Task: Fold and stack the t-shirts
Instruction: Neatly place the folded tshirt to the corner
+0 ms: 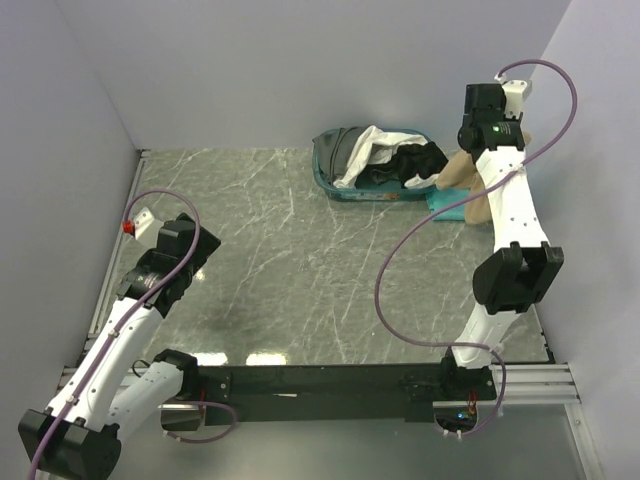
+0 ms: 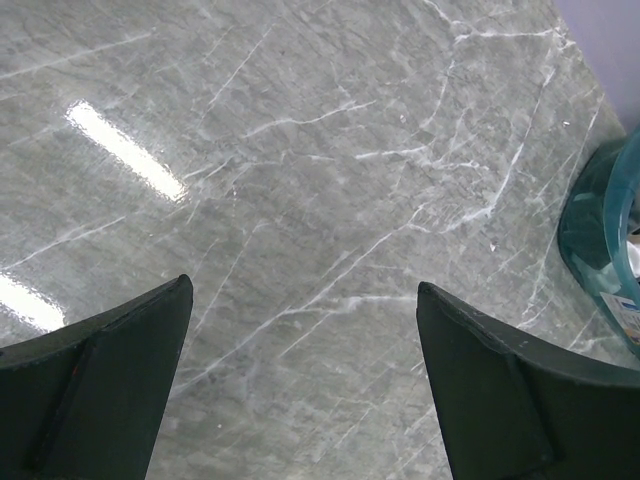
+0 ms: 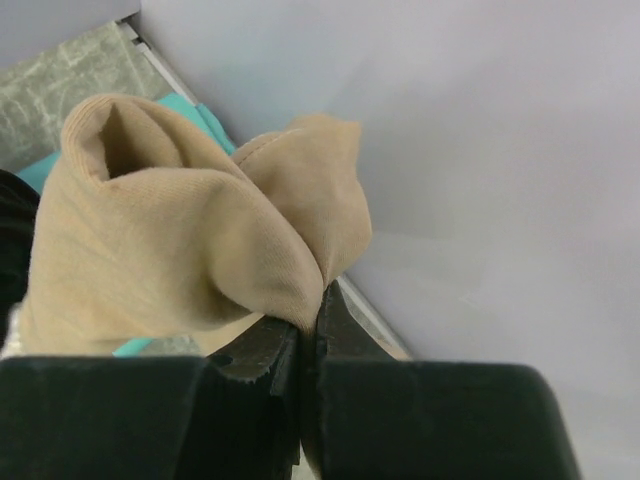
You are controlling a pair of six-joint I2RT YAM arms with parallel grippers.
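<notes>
My right gripper (image 1: 476, 160) is at the back right, raised, and shut on a fold of the tan t-shirt (image 1: 462, 175). In the right wrist view the tan cloth (image 3: 180, 240) bunches up out of the closed fingers (image 3: 312, 310). A teal t-shirt (image 1: 446, 203) lies on the table under it and also shows in the right wrist view (image 3: 185, 105). A white t-shirt (image 1: 365, 150), a black one (image 1: 418, 165) and dark grey cloth (image 1: 338, 150) lie in the teal basket (image 1: 330, 185). My left gripper (image 1: 185, 240) hangs open and empty over bare table at the left (image 2: 303, 285).
The grey marble table (image 1: 300, 270) is walled on the left, back and right. The right wall is close behind the tan shirt. The basket's edge shows at the right of the left wrist view (image 2: 600, 240).
</notes>
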